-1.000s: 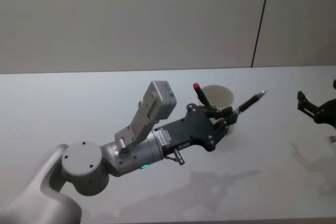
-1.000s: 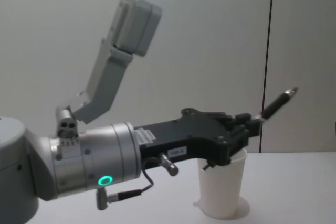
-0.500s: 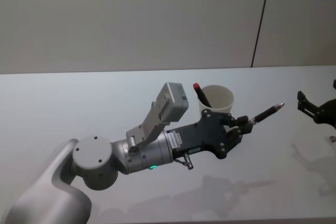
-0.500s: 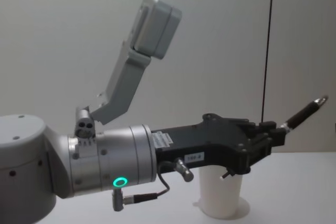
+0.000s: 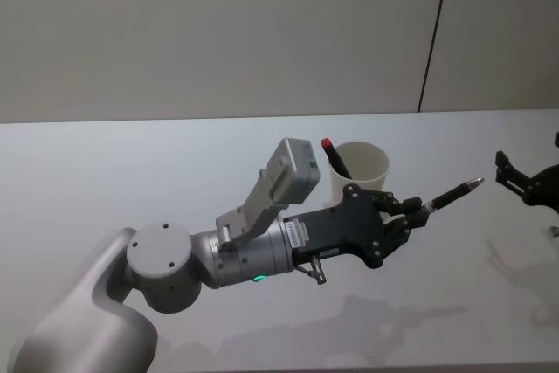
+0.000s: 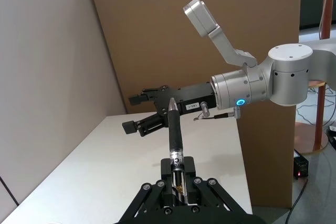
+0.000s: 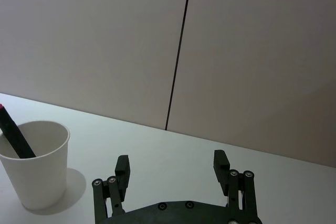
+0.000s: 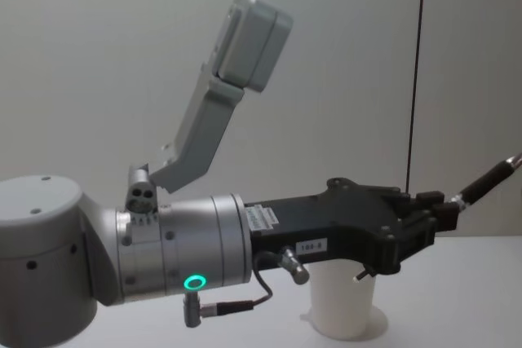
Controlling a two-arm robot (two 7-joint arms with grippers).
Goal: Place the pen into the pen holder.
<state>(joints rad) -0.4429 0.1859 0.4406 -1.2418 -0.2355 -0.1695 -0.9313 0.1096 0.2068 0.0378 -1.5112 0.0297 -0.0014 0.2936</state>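
My left gripper (image 5: 417, 211) is shut on a black pen (image 5: 450, 194), held above the table just right of and in front of the pen holder (image 5: 362, 163). The pen (image 8: 489, 178) points right and slightly upward, out past the fingers. The pen holder is a white paper cup (image 7: 34, 163) standing upright, with a red-capped dark pen (image 5: 334, 156) leaning inside it. In the left wrist view the held pen (image 6: 173, 129) sticks straight out of the gripper (image 6: 177, 169). My right gripper (image 7: 171, 162) hovers open and idle at the table's right side.
The white table (image 5: 131, 181) runs wide to the left and in front. A plain wall with a dark vertical seam (image 5: 434, 32) stands behind it. A brown cardboard panel (image 6: 210, 35) stands beyond the table's right end.
My left gripper has carried the pen rightward and nearer, off the cup's rim to its right front. The pen now lies flatter. The right gripper has not moved.
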